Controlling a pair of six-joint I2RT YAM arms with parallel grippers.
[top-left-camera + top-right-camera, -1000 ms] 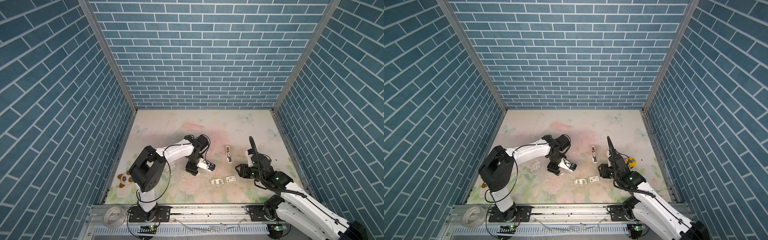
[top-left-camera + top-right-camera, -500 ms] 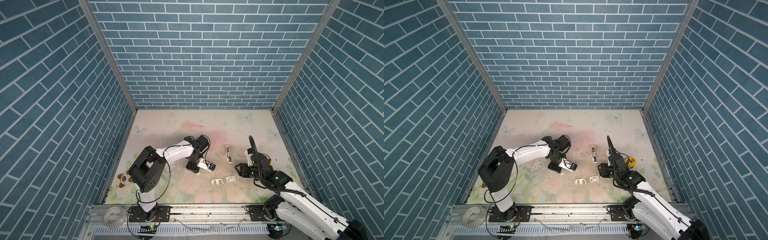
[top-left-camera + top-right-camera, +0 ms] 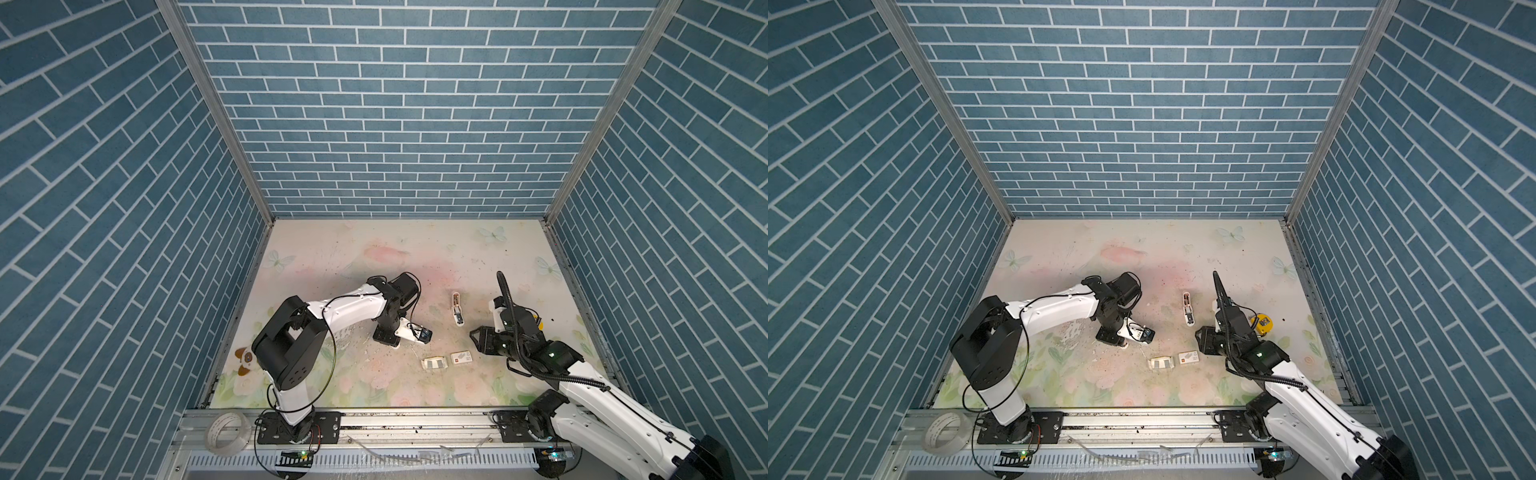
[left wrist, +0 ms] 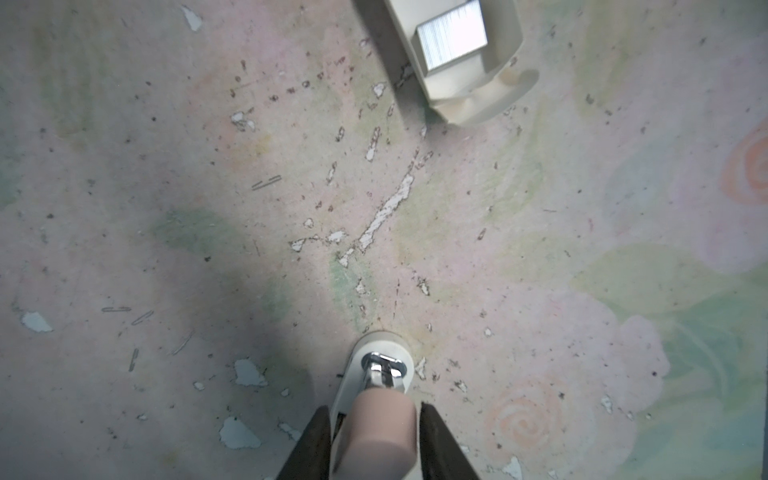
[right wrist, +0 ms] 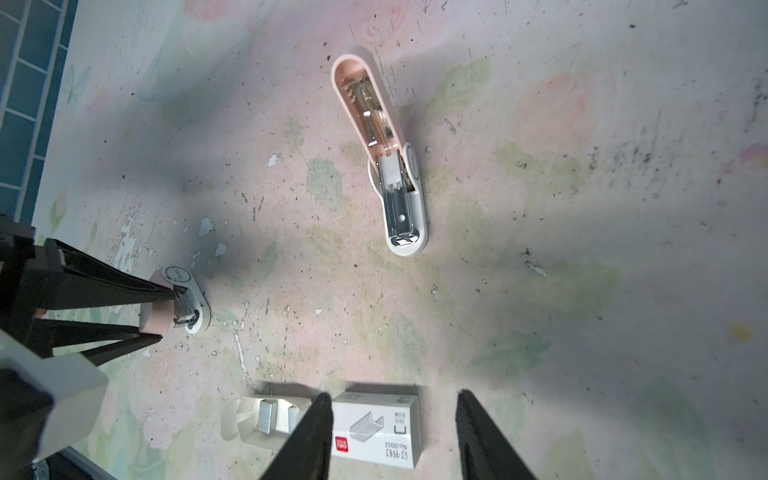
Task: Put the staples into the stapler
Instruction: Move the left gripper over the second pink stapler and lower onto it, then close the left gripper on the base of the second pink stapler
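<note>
An opened pink-and-white stapler point(image 3: 457, 309) point(image 5: 384, 166) lies flat mid-table, its metal channel showing. My left gripper point(image 4: 374, 409) point(image 5: 166, 313) is shut on a second, small pink-and-white stapler point(image 4: 380, 374) point(image 5: 187, 307) that stands on the mat. The staples point(image 5: 270, 415) point(image 4: 451, 39) sit in a small white tray point(image 3: 435, 363) near the front. Beside it lies a white sleeve point(image 5: 376, 428) point(image 3: 461, 356) with a red mark. My right gripper point(image 5: 395, 415) hangs open over the sleeve, holding nothing.
Loose single staples and paint chips dot the flowered mat point(image 3: 374, 257). A yellow object point(image 3: 1261, 324) lies beside the right arm. A tape roll point(image 3: 226, 434) rests on the front rail. Blue brick walls close in three sides.
The left gripper's jaws have narrowed onto the small stapler. The right arm has barely moved.
</note>
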